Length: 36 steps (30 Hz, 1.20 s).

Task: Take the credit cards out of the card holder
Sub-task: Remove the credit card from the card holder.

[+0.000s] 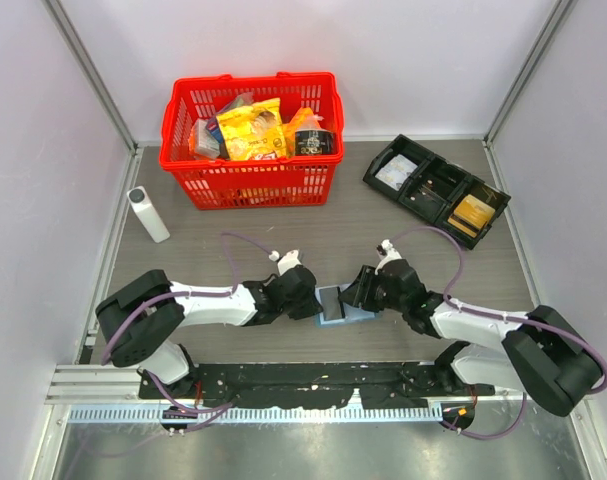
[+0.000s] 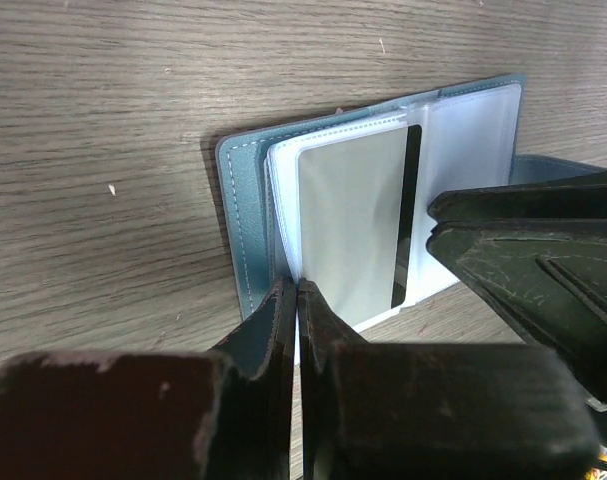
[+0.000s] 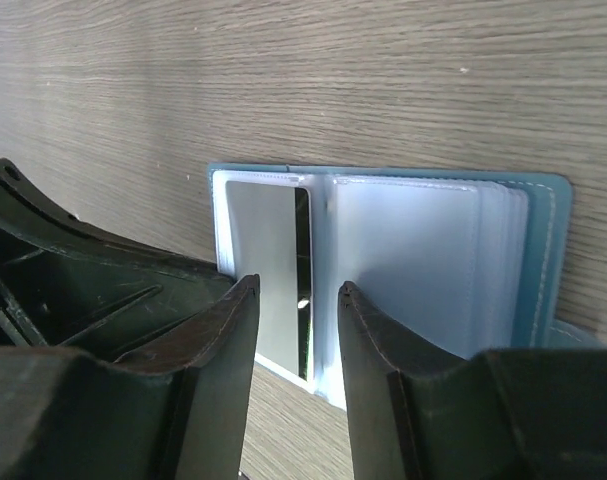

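The card holder [image 1: 335, 310] lies open on the table between my two grippers, blue cover [image 2: 241, 215] outside, clear sleeves inside. One of the credit cards [image 2: 348, 225] sits in a sleeve; it looks pale grey here, with a dark stripe along one edge. My left gripper [image 2: 298, 292] is shut, pinching the thin edge of a clear sleeve of the card holder [image 3: 553, 250]. My right gripper [image 3: 298, 290] is open, its fingers standing just in front of the near edge of the card [image 3: 268, 255] and touching nothing. In the top view, the left gripper [image 1: 316, 300] and right gripper [image 1: 359, 294] flank the holder.
A red basket [image 1: 251, 180] full of packets stands at the back. A black compartment tray [image 1: 408, 185] at the back right holds a tan card [image 1: 473, 212]. A white upright container [image 1: 148, 213] stands at the left. Each gripper is close to the other.
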Available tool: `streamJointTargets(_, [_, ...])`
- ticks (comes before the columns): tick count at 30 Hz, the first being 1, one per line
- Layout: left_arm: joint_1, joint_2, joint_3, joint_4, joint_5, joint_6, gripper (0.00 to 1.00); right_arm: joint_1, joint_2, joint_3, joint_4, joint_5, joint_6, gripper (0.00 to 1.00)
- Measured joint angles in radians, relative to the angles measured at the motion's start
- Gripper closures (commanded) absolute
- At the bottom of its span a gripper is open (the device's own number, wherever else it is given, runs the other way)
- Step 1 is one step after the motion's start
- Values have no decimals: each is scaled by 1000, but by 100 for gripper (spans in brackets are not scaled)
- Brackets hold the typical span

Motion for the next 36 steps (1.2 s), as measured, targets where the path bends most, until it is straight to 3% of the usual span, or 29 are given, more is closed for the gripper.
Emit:
streamJointTargets(25, [23,19,-34,99,54,-51,99,-72,135,-77,269,-180,28,80])
streamJointTargets(36, [41,24,-69,172,89,-86,100,-108,121,-113,330,-244,32,98])
